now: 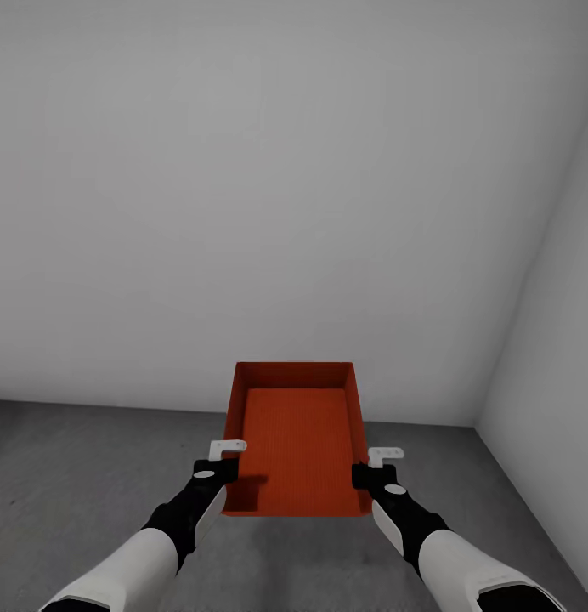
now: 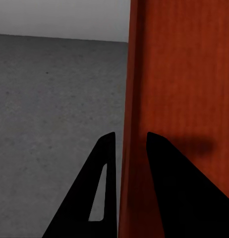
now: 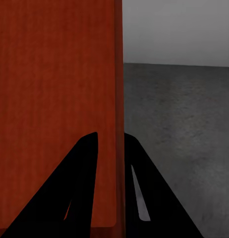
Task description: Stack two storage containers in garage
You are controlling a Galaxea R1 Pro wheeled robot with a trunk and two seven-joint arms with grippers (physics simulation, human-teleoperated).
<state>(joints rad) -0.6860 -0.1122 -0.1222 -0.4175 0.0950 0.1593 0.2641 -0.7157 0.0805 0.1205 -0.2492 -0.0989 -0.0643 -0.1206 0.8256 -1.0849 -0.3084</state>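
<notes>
The left tool (image 1: 219,463), black with a white bracket on its outer side, is placed around the left wall of the bin (image 1: 299,438), near its front corner. In the left wrist view its two dark, wedge-shaped fingers (image 2: 97,198) straddle that thin wall, one outside and one inside; the fingers stand apart with a gap visible between them and the wall.

The bin is a red-orange open rectangular tray with plain flat walls and a faintly ribbed bottom, held level between both arms above the floor (image 1: 65,476). Its underside is hidden, so the clearance below cannot be judged.

The right tool (image 1: 370,470) straddles the right wall in the same way; the right wrist view shows the tool (image 3: 110,135) with one finger (image 3: 65,198) inside the bin (image 3: 55,89) and the other outside.

The floor is dark grey, speckled concrete. Smooth white-grey walls (image 1: 268,187) meet in a corner at far right. Both forearms are cut off by the head view's lower edge.
</notes>
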